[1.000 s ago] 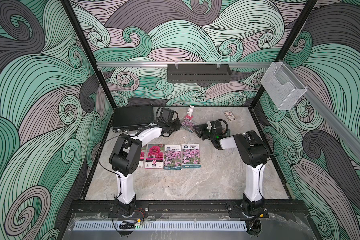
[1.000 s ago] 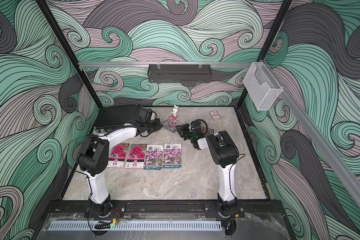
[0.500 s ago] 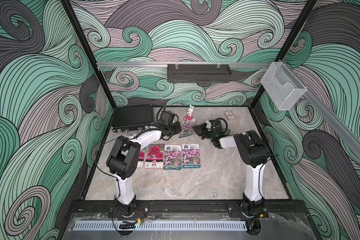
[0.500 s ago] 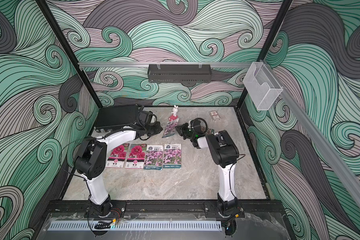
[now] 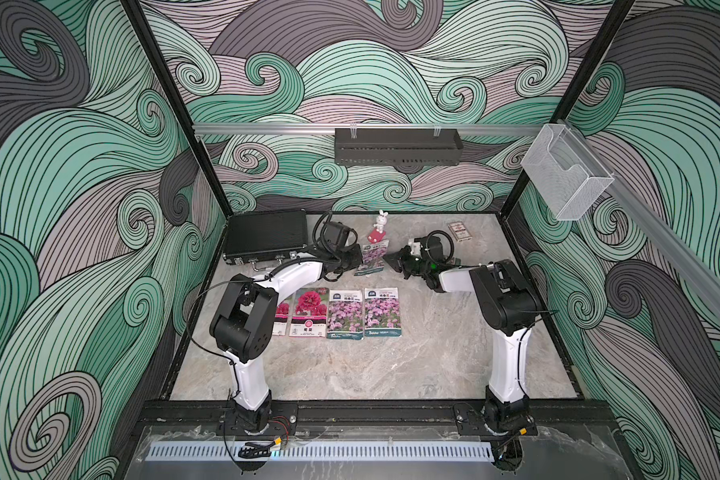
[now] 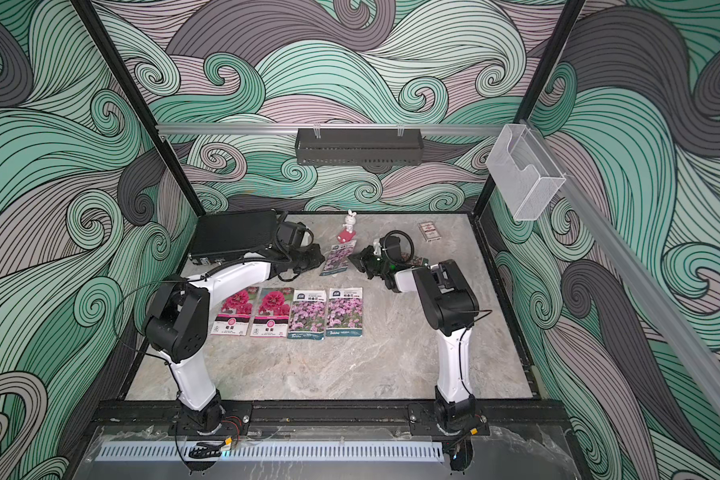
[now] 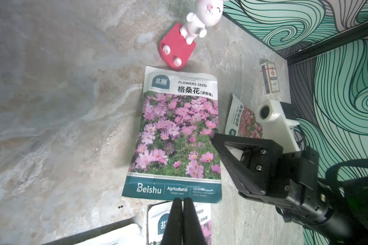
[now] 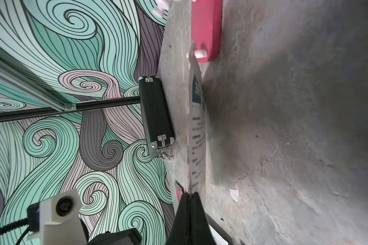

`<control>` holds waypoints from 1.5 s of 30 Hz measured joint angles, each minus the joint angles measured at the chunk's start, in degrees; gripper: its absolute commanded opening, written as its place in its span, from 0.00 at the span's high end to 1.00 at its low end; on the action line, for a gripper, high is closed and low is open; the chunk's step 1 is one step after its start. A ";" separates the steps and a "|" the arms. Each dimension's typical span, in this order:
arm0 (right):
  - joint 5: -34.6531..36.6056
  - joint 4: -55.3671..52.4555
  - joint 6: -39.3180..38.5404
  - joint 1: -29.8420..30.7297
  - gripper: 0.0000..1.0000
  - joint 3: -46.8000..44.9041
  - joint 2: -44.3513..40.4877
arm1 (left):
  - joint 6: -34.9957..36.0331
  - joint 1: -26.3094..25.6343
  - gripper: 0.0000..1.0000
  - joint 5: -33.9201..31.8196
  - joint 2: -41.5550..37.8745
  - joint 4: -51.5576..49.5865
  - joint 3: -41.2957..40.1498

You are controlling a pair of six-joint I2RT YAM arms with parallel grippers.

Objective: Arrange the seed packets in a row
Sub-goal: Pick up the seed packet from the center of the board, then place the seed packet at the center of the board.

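A marble-patterned table (image 5: 391,365) forms the floor of the cell, and a black case (image 5: 267,239) with metal latches lies flat in its far left corner. The white left arm (image 5: 296,272) stretches past that case, and the left gripper (image 7: 182,200) has its two fingers pressed together with nothing between them. The tips sit at the bottom edge of a loose purple-pink packet (image 7: 176,135); I cannot tell whether they touch it. The right gripper (image 8: 189,196) comes in from the opposite side, rolled sideways, with its fingers pinched onto that packet's long edge. In the right wrist view this edge is raised off the table, showing the white printed back and throwing a shadow underneath. Nearer the robot, four seed packets lie face up in a close row. From the left they are a magenta packet (image 5: 281,318) half hidden behind the left arm, a second magenta packet (image 5: 308,311), a purple-pink packet (image 5: 345,313) and a last purple-pink packet (image 5: 382,311). The loose packet lies apart from the row, farther back, slightly askew. A red-pink packet (image 7: 245,121) lies just beyond the right gripper, mostly hidden by it. The loose packet's top corner meets the red base of a white rabbit figurine (image 5: 380,226). A small patterned card box (image 5: 459,230) lies alone near the far right corner.
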 measured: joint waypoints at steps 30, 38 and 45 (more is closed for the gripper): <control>3.96 -47.04 -40.04 -4.55 0.97 -5.27 -40.96 | 0.11 0.00 1.00 -3.30 -8.70 -5.31 -2.19; 4.81 -52.68 -43.21 -7.21 0.97 -15.17 -50.86 | 0.11 -0.20 1.00 -3.19 -10.95 -5.79 -2.43; 4.48 -54.45 -44.13 -7.32 0.97 -20.17 -52.00 | 0.15 -0.81 1.00 -3.19 -13.62 -7.17 -4.37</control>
